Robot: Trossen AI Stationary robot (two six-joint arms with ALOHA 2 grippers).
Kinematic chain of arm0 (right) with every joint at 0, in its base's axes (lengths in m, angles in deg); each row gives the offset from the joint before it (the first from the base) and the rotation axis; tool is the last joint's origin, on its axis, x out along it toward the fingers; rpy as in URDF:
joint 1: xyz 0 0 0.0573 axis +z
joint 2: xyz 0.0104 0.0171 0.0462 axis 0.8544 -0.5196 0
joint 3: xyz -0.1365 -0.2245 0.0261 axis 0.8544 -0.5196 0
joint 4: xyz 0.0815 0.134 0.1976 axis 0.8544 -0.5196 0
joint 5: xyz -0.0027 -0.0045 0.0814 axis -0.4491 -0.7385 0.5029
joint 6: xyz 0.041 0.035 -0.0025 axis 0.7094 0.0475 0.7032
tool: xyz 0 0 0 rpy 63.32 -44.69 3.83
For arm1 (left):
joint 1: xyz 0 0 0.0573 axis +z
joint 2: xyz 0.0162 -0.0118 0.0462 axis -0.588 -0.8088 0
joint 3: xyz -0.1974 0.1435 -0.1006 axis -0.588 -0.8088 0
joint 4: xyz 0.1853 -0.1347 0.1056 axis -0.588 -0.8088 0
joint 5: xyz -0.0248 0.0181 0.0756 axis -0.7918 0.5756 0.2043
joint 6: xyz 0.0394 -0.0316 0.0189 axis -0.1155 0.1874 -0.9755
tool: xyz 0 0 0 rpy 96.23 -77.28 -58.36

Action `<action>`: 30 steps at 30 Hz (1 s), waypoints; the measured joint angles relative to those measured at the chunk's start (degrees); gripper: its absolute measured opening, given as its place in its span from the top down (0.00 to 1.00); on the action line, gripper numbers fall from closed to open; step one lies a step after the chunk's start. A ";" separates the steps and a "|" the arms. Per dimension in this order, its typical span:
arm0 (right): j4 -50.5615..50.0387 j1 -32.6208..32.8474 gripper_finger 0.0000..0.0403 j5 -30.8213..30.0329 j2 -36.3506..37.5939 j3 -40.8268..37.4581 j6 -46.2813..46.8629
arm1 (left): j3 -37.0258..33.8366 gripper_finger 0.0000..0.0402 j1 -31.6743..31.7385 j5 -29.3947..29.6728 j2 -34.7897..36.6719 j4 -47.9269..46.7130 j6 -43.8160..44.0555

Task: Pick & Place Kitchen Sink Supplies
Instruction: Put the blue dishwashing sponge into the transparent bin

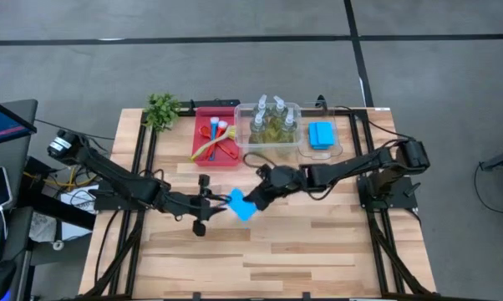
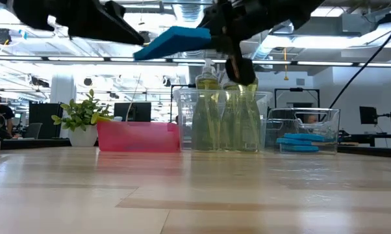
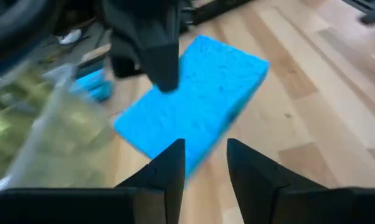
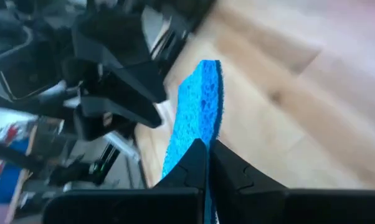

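**Blue sponge held in the air between both grippers at mid-table**

A flat blue sponge (image 1: 242,205) hangs above the middle of the wooden table (image 1: 318,251), clear of the surface, as the low view shows. The right gripper (image 1: 253,201) reaches in from the right and has its two fingers pinched tight on one edge of the sponge, which stands out past the fingertips in the right wrist view. The left gripper (image 1: 211,201) comes in from the left and sits just beside the sponge's other end; its fingers are parted with a gap between them, and the sponge's near edge lies right at that gap. Whether those fingers touch the sponge is hard to say from these views.

Along the far edge of the table stand a small green plant (image 1: 161,109), then a red tray (image 1: 200,134) holding the red, blue and yellow brushes (image 1: 215,136), then a clear bin (image 1: 245,113) with the bottles of yellow-green liquid (image 1: 272,124) upright inside. To the right of that, a second clear bin (image 1: 338,149) holds a stack of blue sponges (image 1: 321,135).
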 joint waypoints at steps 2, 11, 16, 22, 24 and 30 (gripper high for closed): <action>-2.50 -0.23 1.00 -2.30 2.52 0.00 -0.71 | 0.00 0.71 0.01 2.09 2.84 -2.79 1.72; -13.82 0.45 1.00 -18.46 16.12 0.00 -5.11 | 0.00 0.71 4.97 9.24 14.21 -11.08 2.51; -17.88 2.32 1.00 -30.44 23.15 0.00 -8.12 | 0.00 0.71 13.15 7.99 18.30 -11.16 4.27; -18.36 6.44 1.00 -45.24 28.71 0.00 -13.32 | 0.00 0.71 22.90 -6.17 22.91 -11.29 9.59; -18.56 7.54 1.00 -49.71 29.89 0.00 -14.66 | 0.00 0.71 25.82 -13.32 24.05 -11.49 11.47; -23.74 8.92 1.00 -58.70 33.52 0.00 -16.87 | -0.47 0.71 33.16 -31.72 24.19 -11.43 17.36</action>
